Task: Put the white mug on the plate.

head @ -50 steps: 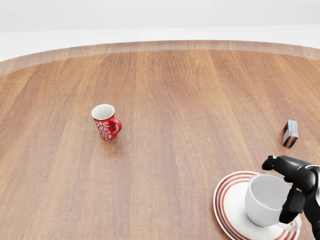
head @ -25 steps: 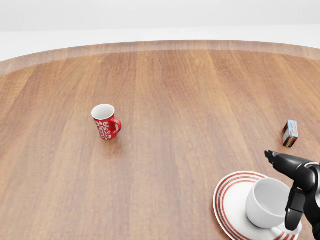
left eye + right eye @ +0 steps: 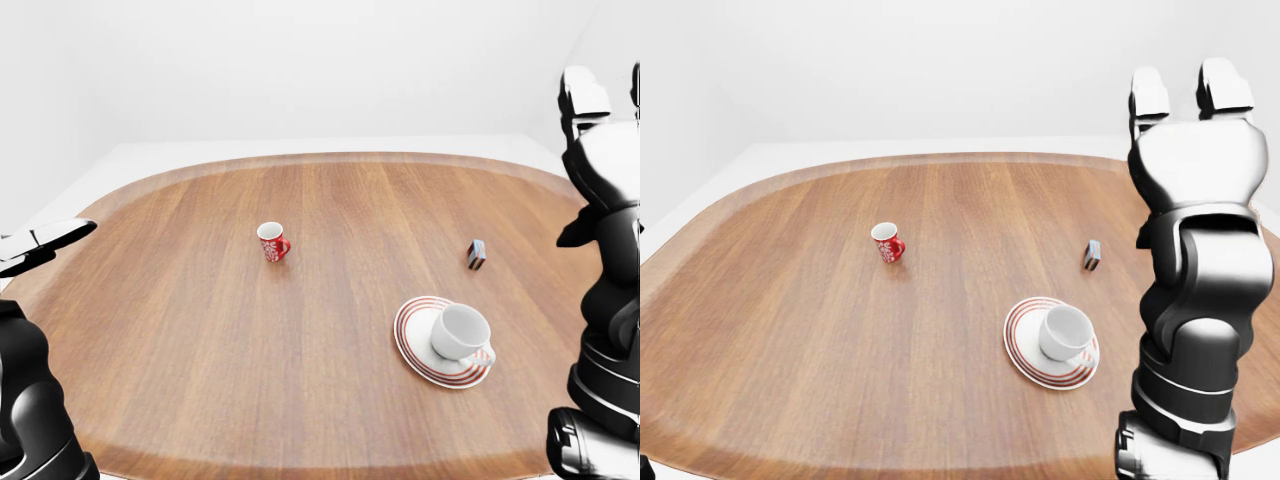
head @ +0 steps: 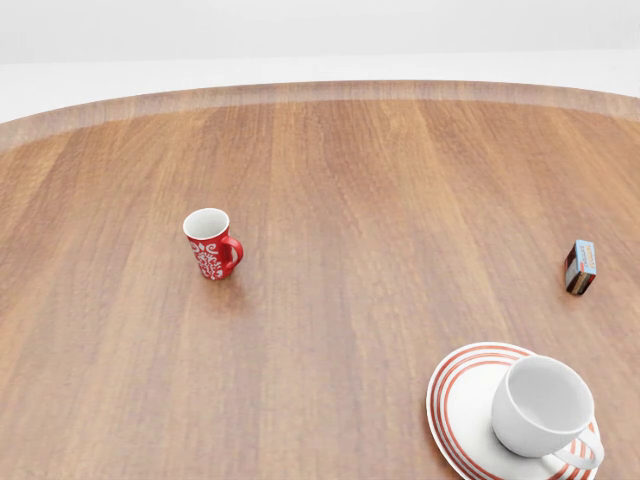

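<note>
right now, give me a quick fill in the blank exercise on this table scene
1. The white mug sits on the ____.
2. The plate's rim has ____ stripes.
3. The red mug stands ____ on the table.
4. The right robot hand is raised with fingers ____.

Missing words: plate; red; upright; open

- The right hand [image 3: 1195, 150] is glossy and black, with a broad blocky palm and rounded finger segments.
- The right arm [image 3: 1190, 340], at the right edge of the right-eye view, is a stack of shiny black rounded shells with thin pale seams between them.
- The left arm [image 3: 30, 400], lower left of the left-eye view, is a glossy black bulge.
</note>
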Controlling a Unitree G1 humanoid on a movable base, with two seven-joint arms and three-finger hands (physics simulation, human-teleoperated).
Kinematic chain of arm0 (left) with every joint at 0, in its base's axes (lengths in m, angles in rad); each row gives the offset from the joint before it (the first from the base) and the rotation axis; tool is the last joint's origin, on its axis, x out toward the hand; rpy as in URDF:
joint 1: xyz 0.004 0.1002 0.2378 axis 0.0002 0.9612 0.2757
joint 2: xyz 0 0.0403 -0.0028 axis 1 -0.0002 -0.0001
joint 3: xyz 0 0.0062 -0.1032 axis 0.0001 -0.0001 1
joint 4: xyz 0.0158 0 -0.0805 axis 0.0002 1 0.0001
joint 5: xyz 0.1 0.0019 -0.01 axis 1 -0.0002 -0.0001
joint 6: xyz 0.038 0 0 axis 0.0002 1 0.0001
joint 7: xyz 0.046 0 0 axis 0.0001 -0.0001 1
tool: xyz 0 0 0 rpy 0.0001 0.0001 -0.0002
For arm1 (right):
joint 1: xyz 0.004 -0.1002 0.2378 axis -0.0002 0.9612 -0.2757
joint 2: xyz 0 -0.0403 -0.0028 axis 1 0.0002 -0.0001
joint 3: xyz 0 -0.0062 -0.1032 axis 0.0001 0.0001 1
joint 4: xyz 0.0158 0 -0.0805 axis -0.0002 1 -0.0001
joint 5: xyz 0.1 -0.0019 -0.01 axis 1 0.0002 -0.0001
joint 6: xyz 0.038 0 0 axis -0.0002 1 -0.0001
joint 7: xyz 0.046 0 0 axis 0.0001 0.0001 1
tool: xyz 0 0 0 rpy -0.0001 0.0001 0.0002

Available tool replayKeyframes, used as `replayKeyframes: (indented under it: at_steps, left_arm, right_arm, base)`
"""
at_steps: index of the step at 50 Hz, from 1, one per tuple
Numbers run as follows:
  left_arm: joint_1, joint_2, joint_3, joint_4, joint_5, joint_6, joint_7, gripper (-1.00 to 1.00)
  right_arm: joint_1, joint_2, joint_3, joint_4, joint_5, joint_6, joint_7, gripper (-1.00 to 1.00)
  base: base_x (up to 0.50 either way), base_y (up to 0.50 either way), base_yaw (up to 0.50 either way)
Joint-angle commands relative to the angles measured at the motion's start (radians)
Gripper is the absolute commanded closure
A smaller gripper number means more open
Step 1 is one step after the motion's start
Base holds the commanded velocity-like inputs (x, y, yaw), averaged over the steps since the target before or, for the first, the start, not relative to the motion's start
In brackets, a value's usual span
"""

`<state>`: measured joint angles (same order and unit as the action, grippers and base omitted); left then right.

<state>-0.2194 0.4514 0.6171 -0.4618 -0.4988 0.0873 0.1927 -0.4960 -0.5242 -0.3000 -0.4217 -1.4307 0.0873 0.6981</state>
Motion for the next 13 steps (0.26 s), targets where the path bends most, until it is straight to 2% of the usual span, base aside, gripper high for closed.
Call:
replayKeyframes:
  at_steps: [1, 3, 4, 8, 13]
  left_arm:
    - [-0.014, -0.002, -0.003, 0.072, 0.011, 0.0, 0.01, -1.0]
    - [-0.014, -0.003, -0.004, 0.074, 0.012, 0.0, 0.01, -1.0]
    - [-0.014, -0.003, -0.005, 0.075, 0.013, 0.0, 0.009, -1.0]
    - [-0.014, -0.003, -0.004, 0.078, 0.013, 0.0, 0.009, -1.0]
    - [-0.014, -0.003, -0.004, 0.077, 0.012, 0.0, 0.009, -1.0]
  right_arm:
    - [-0.33, -0.172, -0.044, -0.157, -0.025, 0.0, 0.0, -1.0]
    - [-0.379, -0.194, -0.026, -0.151, -0.005, 0.0, 0.0, -1.0]
    - [-0.443, -0.205, -0.01, -0.141, 0.011, 0.0, 0.0, -1.0]
    - [-0.536, -0.24, 0.01, -0.105, 0.064, 0.0, 0.0, -1.0]
    - [-0.548, -0.269, 0.013, -0.102, 0.081, 0.0, 0.0, -1.0]
  base:
    - [0.0, 0.0, 0.0]
    - [0.0, 0.0, 0.0]
    - [0.0, 0.0, 0.0]
    - [0.0, 0.0, 0.0]
    - [0.0, 0.0, 0.0]
